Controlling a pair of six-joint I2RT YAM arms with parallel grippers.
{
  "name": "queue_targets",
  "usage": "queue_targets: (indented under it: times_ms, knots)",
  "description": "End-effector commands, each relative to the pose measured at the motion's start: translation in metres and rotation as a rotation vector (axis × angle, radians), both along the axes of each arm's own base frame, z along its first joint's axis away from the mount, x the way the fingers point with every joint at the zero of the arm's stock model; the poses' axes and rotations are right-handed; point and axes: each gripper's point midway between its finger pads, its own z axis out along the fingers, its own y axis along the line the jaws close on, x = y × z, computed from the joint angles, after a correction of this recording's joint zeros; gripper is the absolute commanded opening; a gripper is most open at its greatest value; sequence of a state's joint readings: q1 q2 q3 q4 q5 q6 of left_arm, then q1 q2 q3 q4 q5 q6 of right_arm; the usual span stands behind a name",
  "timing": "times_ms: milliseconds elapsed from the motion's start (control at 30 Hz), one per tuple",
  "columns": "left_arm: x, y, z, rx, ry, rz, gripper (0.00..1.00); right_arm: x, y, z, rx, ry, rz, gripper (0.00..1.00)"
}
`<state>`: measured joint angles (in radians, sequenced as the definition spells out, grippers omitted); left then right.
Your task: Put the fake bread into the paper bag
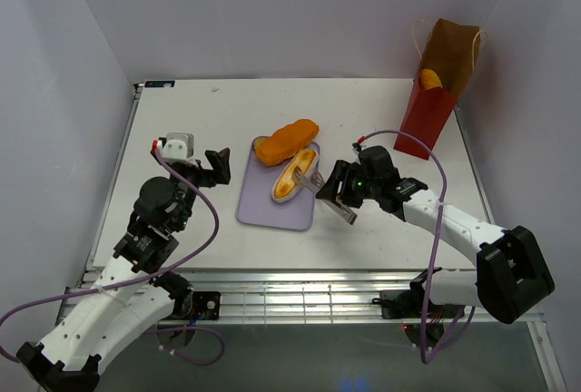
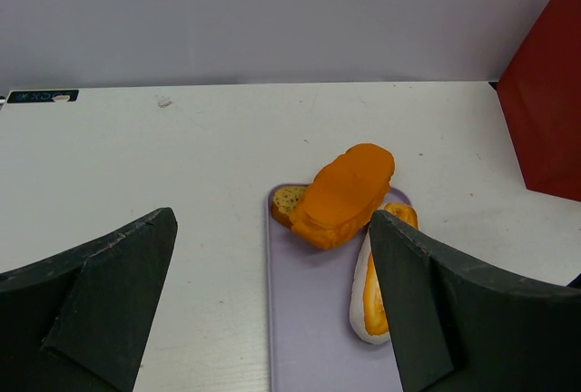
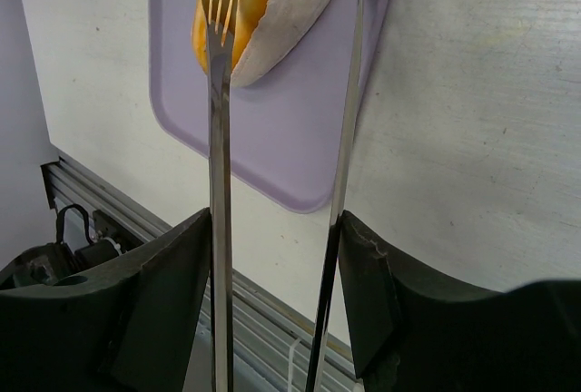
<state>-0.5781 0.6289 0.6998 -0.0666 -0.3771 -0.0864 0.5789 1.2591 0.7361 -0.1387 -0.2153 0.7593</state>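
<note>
A long orange-brown loaf (image 1: 287, 141) and a split bun (image 1: 295, 175) lie on the lavender tray (image 1: 272, 209). My right gripper (image 1: 338, 191) is shut on thin metal tongs (image 1: 323, 189). In the right wrist view the tongs (image 3: 218, 138) reach the bun (image 3: 281, 11): the forked arm lies over its orange top, the other arm passes its right side. My left gripper (image 1: 213, 167) is open and empty, left of the tray. The paper bag (image 1: 438, 83) stands at the far right, with an orange pastry (image 1: 430, 78) showing at its mouth.
In the left wrist view a small seeded bread piece (image 2: 289, 200) lies under the loaf (image 2: 345, 194), and the red bag side (image 2: 549, 111) shows at the right. White walls enclose the table. A metal rail (image 1: 300, 283) runs along the near edge.
</note>
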Motion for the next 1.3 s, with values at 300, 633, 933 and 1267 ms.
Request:
queue_targets:
  times_ms: [300, 633, 933, 1267]
  knots:
    - [-0.003, -0.001, 0.007, -0.014, -0.025, -0.014, 0.98, 0.007, 0.014, 0.0, 0.062, 0.003, 0.0, 0.62]
    - [-0.003, -0.001, 0.008, -0.017, -0.028, -0.015, 0.98, 0.006, 0.016, 0.0, 0.067, 0.008, 0.008, 0.54]
    - [-0.004, -0.001, 0.009, -0.02, -0.033, -0.015, 0.98, 0.005, 0.023, -0.001, 0.078, 0.026, 0.039, 0.43]
    - [-0.005, -0.001, 0.009, -0.019, -0.032, -0.018, 0.98, 0.002, 0.022, 0.012, 0.092, 0.008, 0.052, 0.32]
